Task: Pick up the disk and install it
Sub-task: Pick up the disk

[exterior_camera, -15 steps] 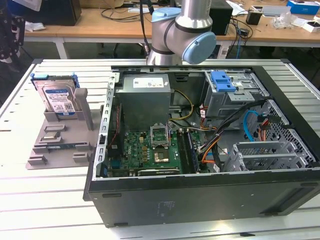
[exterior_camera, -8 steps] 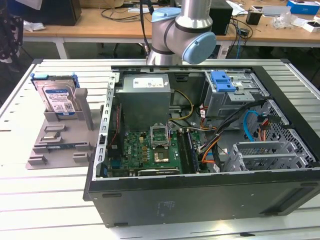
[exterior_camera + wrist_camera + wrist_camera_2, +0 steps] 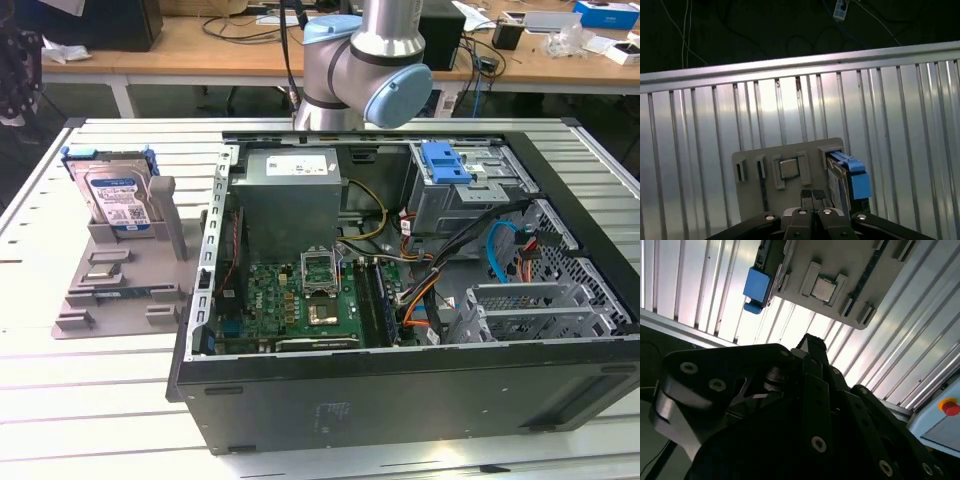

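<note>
The gripper [image 3: 812, 194] hangs with its fingers pressed together on nothing, above the grey holder [image 3: 752, 200] on the ribbed metal counter [image 3: 700, 150]. In that holder the disk [image 3: 839, 186] stands on edge in its blue rails, just beside a square processor chip [image 3: 788, 168] seated in a neighbouring pocket. In the exterior view the disk [image 3: 118, 195] sits at the exterior view's left, with the open computer case [image 3: 400, 400] just beside the holder, its grey power-supply box [image 3: 290, 195] and blue latch [image 3: 445, 162] showing inside

Near end of disk [image 3: 850, 182] behind gripper [image 3: 812, 195]
</note>
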Available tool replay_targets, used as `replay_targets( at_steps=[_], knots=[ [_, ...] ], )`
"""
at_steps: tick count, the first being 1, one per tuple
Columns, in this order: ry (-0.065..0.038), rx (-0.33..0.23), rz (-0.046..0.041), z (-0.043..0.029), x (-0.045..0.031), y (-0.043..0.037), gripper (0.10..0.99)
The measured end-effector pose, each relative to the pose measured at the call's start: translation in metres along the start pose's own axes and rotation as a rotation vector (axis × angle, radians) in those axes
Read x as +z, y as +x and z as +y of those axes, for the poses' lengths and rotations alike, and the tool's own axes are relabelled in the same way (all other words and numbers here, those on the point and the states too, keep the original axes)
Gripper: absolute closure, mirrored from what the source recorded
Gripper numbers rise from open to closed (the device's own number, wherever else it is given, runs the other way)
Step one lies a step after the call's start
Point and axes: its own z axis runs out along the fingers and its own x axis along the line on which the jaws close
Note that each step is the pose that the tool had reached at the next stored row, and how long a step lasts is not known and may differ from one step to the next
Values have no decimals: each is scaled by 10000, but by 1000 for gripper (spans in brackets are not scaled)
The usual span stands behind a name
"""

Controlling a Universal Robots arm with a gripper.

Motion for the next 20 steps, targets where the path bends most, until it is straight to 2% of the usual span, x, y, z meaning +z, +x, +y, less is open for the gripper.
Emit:
replay_targets(
  at_steps=[1,5,6,8,12,14,15,16,17,19,20],
  knots=[
    [-3,-138,6,0,0,0,980],
    [-33,-1416,61,0,0,0,980],
    [-36,-1569,68,0,0,0,980],
    [-42,-1794,78,0,0,0,980],
    [-42,-1808,79,0,0,0,980],
    [-42,-1814,79,0,0,0,855],
    [-42,-1817,79,0,0,0,855],
    [-42,-1819,80,0,0,0,792],
    [-42,-1822,79,0,0,0,671],
    [-43,-1827,79,0,0,0,671],
    [-43,-1828,80,0,0,0,604]
  ],
)
